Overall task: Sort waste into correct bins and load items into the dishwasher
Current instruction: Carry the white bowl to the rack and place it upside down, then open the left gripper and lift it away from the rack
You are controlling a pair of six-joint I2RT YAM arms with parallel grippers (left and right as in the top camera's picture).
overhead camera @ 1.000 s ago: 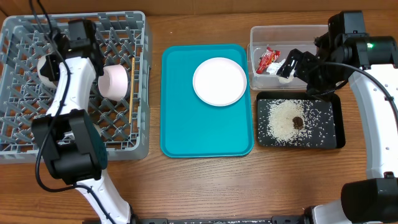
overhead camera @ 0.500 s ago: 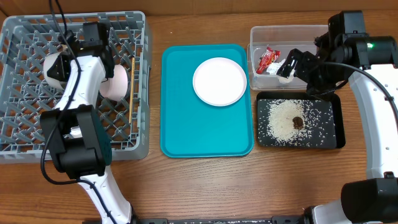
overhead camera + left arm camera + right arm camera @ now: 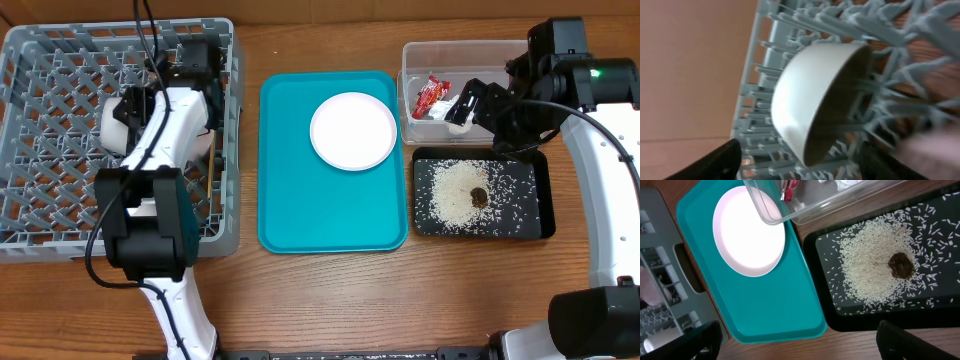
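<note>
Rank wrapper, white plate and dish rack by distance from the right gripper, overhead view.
1. wrapper: in the clear tub, right beside the right gripper.
2. white plate: on the teal tray, mid-table.
3. dish rack: far end of the table.

**A:** Where does the dish rack (image 3: 40,200) sit?
**B:** At the left edge of the worktop (image 3: 400,290), up into the far-left corner. The bowl (image 3: 815,100) lies on its side among the pegs, near the rack's right wall.
**A:** And mid-worktop?
**B:** The large tray (image 3: 320,210), with the plate (image 3: 352,131) on its far-right part.
**A:** The right edge?
**B:** The tub (image 3: 460,50) is by the far-right corner, with the wrapper (image 3: 431,95) inside. Just in front lies the shallow tray (image 3: 545,225), holding the rice (image 3: 450,200) with the morsel (image 3: 479,196) on the heap.
</note>
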